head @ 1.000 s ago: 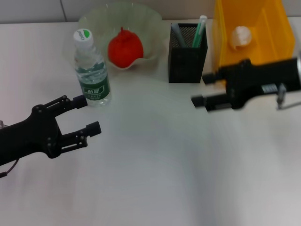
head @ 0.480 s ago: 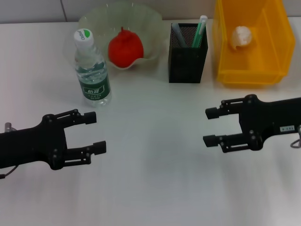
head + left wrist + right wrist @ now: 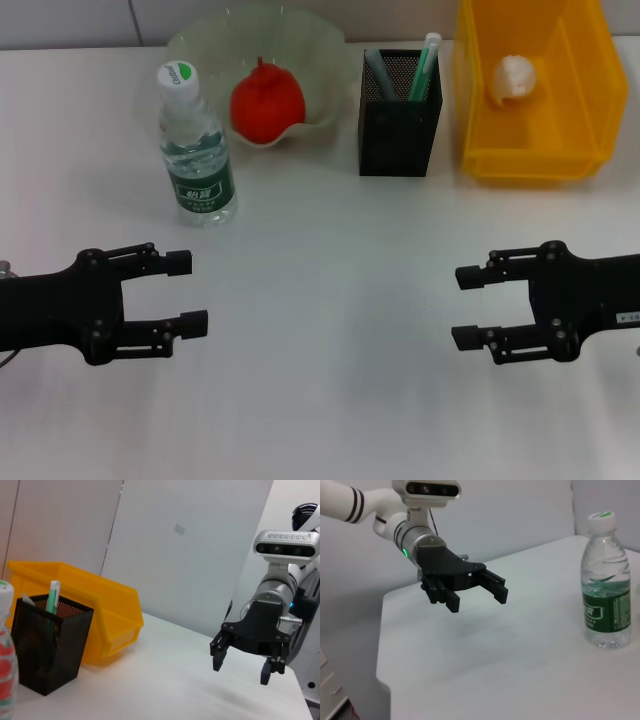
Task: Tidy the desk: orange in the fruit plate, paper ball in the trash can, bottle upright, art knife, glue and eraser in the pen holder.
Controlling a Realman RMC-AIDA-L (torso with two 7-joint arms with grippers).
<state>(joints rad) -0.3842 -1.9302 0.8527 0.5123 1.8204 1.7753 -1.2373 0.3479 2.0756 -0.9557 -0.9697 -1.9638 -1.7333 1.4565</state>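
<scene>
The orange [image 3: 267, 100] is seen in the fruit plate [image 3: 210, 42], the paper ball [image 3: 515, 77] in the trash can [image 3: 580, 95], the bottle [image 3: 195, 145] upright at far left, and the pen holder [image 3: 399, 115] between them, holding pens. No eraser is visible. The left claw [image 3: 187, 292] and right claw [image 3: 465, 306] are held wide, empty, near. Judged nearly finished; both arms are best kept low and clear of the bench [image 3: 330, 350].

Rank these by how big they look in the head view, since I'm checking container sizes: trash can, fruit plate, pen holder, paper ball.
1. trash can, though its top is cut off by the frame
2. fruit plate, a close second
3. pen holder
4. paper ball
</scene>
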